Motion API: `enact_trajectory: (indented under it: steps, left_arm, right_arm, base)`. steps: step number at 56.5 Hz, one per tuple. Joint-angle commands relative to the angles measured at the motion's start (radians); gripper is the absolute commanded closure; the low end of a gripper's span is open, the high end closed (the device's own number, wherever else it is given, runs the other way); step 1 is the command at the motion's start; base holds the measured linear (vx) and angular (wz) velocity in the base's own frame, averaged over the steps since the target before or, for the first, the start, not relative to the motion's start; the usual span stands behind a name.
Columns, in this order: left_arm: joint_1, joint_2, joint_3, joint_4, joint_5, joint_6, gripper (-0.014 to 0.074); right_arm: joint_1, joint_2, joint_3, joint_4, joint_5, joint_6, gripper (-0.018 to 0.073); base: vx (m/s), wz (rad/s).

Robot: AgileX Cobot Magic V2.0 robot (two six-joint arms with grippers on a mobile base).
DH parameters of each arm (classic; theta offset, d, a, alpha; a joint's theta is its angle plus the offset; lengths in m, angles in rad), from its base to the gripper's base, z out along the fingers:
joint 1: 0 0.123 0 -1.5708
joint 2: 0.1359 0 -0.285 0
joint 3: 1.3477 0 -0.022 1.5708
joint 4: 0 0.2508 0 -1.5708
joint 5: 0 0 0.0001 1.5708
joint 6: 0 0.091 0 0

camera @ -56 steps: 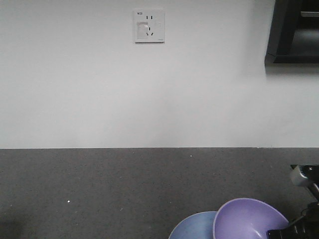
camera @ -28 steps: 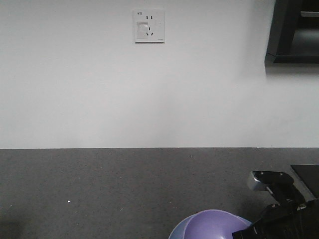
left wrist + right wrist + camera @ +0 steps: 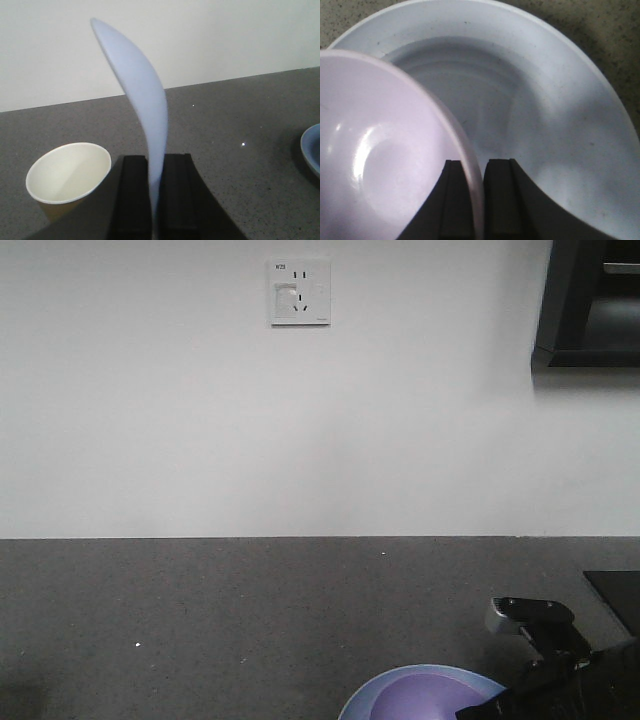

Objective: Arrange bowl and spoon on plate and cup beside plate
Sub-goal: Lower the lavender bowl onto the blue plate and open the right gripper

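Observation:
The lavender bowl (image 3: 380,165) sits low inside the pale blue plate (image 3: 560,115), tilted, and I cannot tell whether it touches it. My right gripper (image 3: 476,165) is opening on the bowl's rim, one finger inside and one outside. In the front view the bowl (image 3: 425,700) and the plate (image 3: 365,698) lie at the bottom edge, with the right gripper (image 3: 485,708) beside them. My left gripper (image 3: 156,160) is shut on the pale blue spoon (image 3: 142,95), which stands upright above the jaws. The paper cup (image 3: 67,172) stands upright just left of it. The plate's edge (image 3: 311,155) shows far right.
The dark speckled countertop (image 3: 200,620) runs back to a white wall with a socket (image 3: 298,292). A dark cabinet (image 3: 590,305) hangs at the top right. A black flat object (image 3: 615,590) lies at the right edge of the counter.
The right arm moved left and down, bringing the bowl from a raised, tilted pose beside the plate down into the plate.

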Motion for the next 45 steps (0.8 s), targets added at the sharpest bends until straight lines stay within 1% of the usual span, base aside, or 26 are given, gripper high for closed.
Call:
enact_trajectory:
  steps: [1,4,5,7,15,21,24,28,31,34,40,43,45]
  left_arm:
    - [-0.005,0.01,-0.024,-0.01,-0.058,-0.004,0.0603]
    - [-0.005,0.01,-0.024,-0.01,-0.057,-0.004,0.0603]
    - [-0.005,0.01,-0.024,-0.01,-0.056,-0.004,0.0603]
    - [-0.005,0.01,-0.024,-0.01,-0.055,-0.004,0.0603]
    - [-0.005,0.01,-0.024,-0.01,-0.053,-0.004,0.0603]
    - [-0.005,0.01,-0.024,-0.013,-0.051,-0.004,0.0603]
    - [-0.005,0.01,-0.024,-0.022,-0.047,-0.004,0.0603]
    - [-0.005,0.01,-0.024,-0.048,-0.041,-0.004,0.0603]
    - [-0.005,0.01,-0.024,-0.064,-0.039,-0.004,0.0603]
    - [-0.005,0.01,-0.024,-0.064,-0.038,-0.004,0.0603]
    - [-0.005,0.01,-0.024,-0.064,-0.028,-0.003,0.0603]
    - [-0.005,0.01,-0.024,-0.064,-0.018,-0.003,0.0603]
    - [-0.005,0.01,-0.024,-0.064,-0.011,-0.003,0.0603]
  right_arm:
    - [0.0,-0.034,-0.034,0.028,-0.036,-0.005,0.0369]
    - [0.0,-0.034,-0.034,0.029,-0.036,-0.005,0.0301]
    - [0.0,-0.034,-0.034,0.029,-0.037,-0.005,0.0291]
    - [0.0,-0.034,-0.034,0.029,-0.039,-0.005,0.0228]
    - [0.0,-0.035,-0.036,0.029,-0.045,-0.005,0.0048]
    - [0.0,-0.036,-0.056,0.026,-0.019,-0.019,-0.0034]
    - [0.0,-0.039,-0.071,0.025,0.003,-0.03,-0.0054]
    - [0.0,-0.053,-0.096,0.024,0.033,-0.032,-0.0052]
    - [-0.001,-0.072,-0.116,0.019,0.054,-0.031,-0.0036]
    - [-0.001,-0.098,-0.132,0.004,0.064,-0.029,-0.0006]
    - [-0.001,-0.165,-0.147,-0.06,0.067,0.005,0.0099]
    - [-0.003,-0.214,-0.147,-0.115,0.066,0.035,0.0181]
    - [-0.003,-0.243,-0.147,-0.162,0.066,0.062,0.025]
  base:
    - [0.0,0.0]
    - [0.0,0.0]
    - [0.0,0.0]
    - [0.0,0.0]
    - [0.0,0.0]
    - [0.0,0.0]
    - [0.0,0.0]
    - [0.0,0.0]
    - [0.0,0.0]
    - [0.0,0.0]
    - [0.0,0.0]
    - [0.0,0.0]
    - [0.0,0.0]
